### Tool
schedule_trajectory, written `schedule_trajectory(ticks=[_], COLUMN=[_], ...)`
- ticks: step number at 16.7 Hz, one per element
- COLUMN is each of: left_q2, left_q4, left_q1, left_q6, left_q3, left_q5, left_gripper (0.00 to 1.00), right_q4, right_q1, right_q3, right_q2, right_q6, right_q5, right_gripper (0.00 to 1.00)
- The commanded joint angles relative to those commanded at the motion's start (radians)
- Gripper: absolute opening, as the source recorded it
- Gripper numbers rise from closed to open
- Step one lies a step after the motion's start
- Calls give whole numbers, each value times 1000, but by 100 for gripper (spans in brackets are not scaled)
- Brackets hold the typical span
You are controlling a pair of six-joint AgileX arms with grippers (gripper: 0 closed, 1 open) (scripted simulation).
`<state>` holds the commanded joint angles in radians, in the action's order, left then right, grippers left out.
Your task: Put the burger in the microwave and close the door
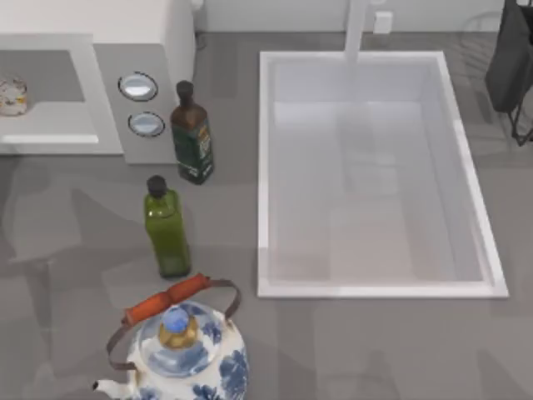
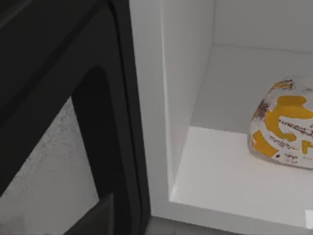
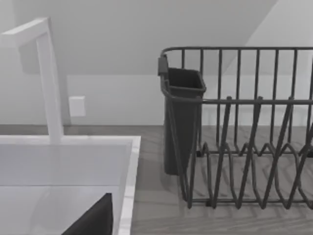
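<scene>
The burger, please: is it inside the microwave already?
Inside: the burger rests on the white floor of the microwave cavity.

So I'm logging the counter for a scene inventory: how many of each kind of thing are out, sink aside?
Bottles: 2, dark green bottle and light green bottle
Teapots: 1, blue-and-white teapot
Microwaves: 1, microwave, its door open
Burgers: 1, burger inside it
Dish racks: 1, dish rack
Total: 6

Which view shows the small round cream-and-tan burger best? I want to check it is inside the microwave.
The left wrist view: the small round cream-and-tan burger sits large on the floor of the white box microwave. The top view shows it small at the cavity's left edge. The right wrist view faces the sink and rack.
</scene>
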<state>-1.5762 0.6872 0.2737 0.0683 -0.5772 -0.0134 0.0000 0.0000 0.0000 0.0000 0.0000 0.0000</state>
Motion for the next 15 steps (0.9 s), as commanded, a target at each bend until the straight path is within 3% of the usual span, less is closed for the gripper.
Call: schedule_trajectory(ticks=[7,15], left_q2=[128,178], left_q4=[-215,-266], left_q1=[11,-5], left_q6=[-12,-40], left_q3=[3,63], left_q5=[16,35], left_gripper=[100,100], right_q4=[0,0], right_q1=[0,0], right_q3=[0,0], right_q2=[0,0], right_q6=[0,0], right_q5=[0,0], right_gripper=[100,100])
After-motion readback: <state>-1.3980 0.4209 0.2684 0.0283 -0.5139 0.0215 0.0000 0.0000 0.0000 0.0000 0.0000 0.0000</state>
